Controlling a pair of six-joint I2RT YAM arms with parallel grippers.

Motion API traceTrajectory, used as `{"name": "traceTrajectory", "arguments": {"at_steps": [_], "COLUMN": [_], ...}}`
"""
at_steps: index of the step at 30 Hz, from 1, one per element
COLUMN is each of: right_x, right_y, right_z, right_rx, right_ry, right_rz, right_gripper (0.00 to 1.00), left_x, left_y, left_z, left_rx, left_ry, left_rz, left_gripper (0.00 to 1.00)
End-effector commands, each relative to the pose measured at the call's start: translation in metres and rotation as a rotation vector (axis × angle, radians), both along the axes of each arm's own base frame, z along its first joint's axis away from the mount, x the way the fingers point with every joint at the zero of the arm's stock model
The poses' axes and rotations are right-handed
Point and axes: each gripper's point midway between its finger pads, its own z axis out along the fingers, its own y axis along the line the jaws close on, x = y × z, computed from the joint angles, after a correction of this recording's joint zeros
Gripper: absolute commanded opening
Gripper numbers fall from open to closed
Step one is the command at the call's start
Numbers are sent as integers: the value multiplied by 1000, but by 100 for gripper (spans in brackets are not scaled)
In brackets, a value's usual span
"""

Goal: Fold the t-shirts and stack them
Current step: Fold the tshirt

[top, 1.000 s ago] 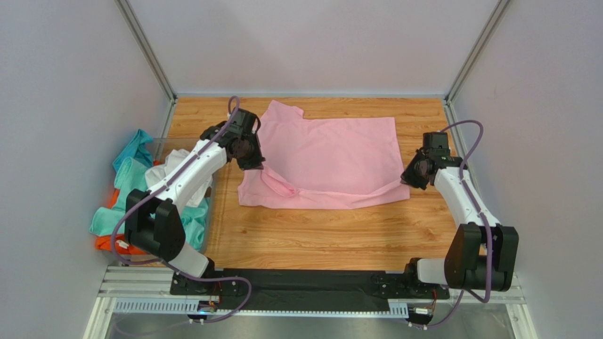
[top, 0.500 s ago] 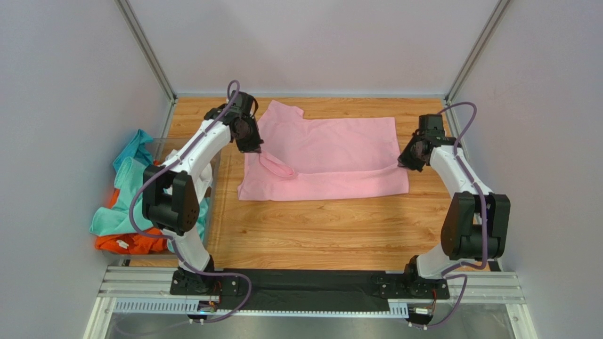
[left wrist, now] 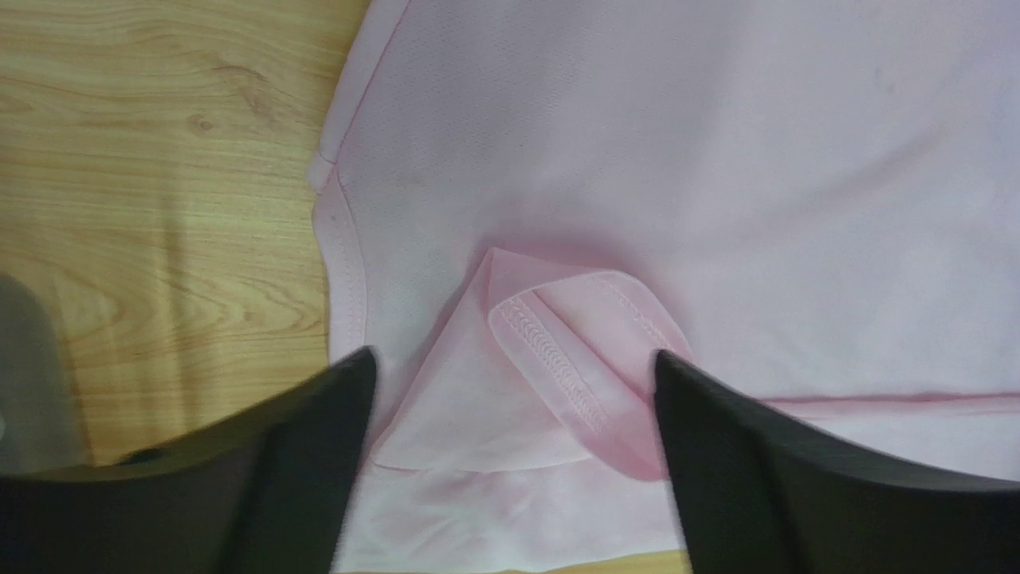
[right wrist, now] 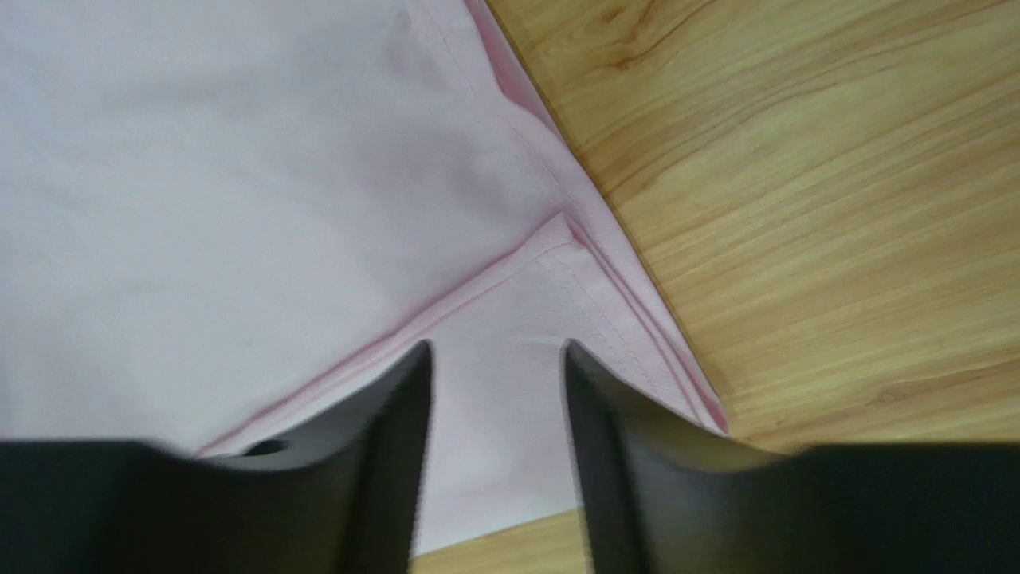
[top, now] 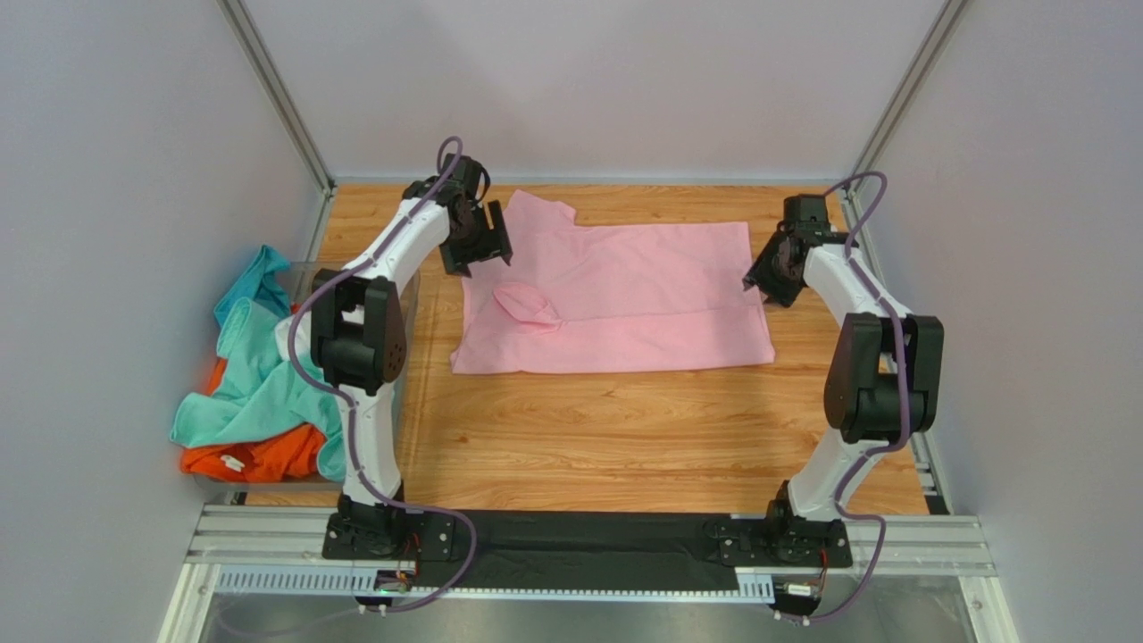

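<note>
pink t-shirt (top: pixel 631 288) lies flat and folded on the counter (top: pixel 604 436). left gripper (left wrist: pixel 515 371) hovers over its left edge, above a tucked sleeve (left wrist: pixel 575 359), jaws wide apart, empty. right gripper (right wrist: pixel 493 359) is at its right edge, jaws partly apart, empty. teal t-shirt (top: pixel 248 362) and orange t-shirt (top: pixel 248 462) are heaped well to its left.

I see a wood-grain table (top: pixel 604 429) with the pink t-shirt (top: pixel 644 295) spread flat on its far half. The shirt's near strip is folded back over itself and one sleeve (top: pixel 526 306) is turned in on top. At the left edge a teal shirt (top: pixel 248 362) and an orange shirt (top: pixel 248 460) lie heaped. I can't tell whether they rest on the wood.
</note>
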Motion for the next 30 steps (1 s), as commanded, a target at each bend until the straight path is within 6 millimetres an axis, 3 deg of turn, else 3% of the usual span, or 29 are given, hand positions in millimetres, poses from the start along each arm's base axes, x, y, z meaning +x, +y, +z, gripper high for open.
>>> {"name": "traceTrajectory", "arguments": {"at_steps": [1, 3, 4, 5, 7, 9, 10, 12, 16, 21, 24, 28, 29, 30], "right_x": [16, 10, 7, -1, -11, -27, -32, -44, -49, -57, -72, -103, -121, -129], "right_y": [-4, -1, 6, 10, 31, 45, 62, 74, 93, 100, 99, 94, 91, 89], "right_z": [28, 33, 44, 39, 47, 33, 33, 16, -11, -43, -58, -72, -82, -82], "right_rx": [-44, -37, -39, -39, -34, -16, 18, 39, 79, 93, 99, 98, 99, 98], "right_ry": [-74, -85, -116, -101, -126, -103, -118, -91, -34, 36, 83, 126, 163, 169], "right_rz": [9, 19, 41, 56, 113, 153, 204, 245, 298, 315, 308, 288, 275, 266], "right_gripper": [59, 77, 97, 100, 100, 100, 100, 100, 100, 100, 100, 100, 100, 100], "left_x": [-1, -7, -11, -15, -33, -52, -60, -78, -95, -116, -130, -158, -172, -177], "left_y": [1, 0, -2, -4, -13, -17, -23, -35, -47, -45, -39, -27, -20, -17], "left_z": [16, 19, 32, 35, 40, 37, 34, 20, -11, -49, -64, -79, -88, -84], "left_rx": [-16, -26, -36, -44, -71, -82, -89, -141, -203, -201, -184, -147, -131, -126], "left_ry": [-2, -10, -36, -43, -50, -45, -39, -17, 58, 162, 199, 247, 277, 264], "left_rz": [-20, -20, -22, -23, -51, -60, -74, -99, -114, -101, -97, -80, -64, -58], "left_gripper": [99, 100, 100, 100, 100, 100, 100, 100, 100, 100, 100, 100, 100, 100]}}
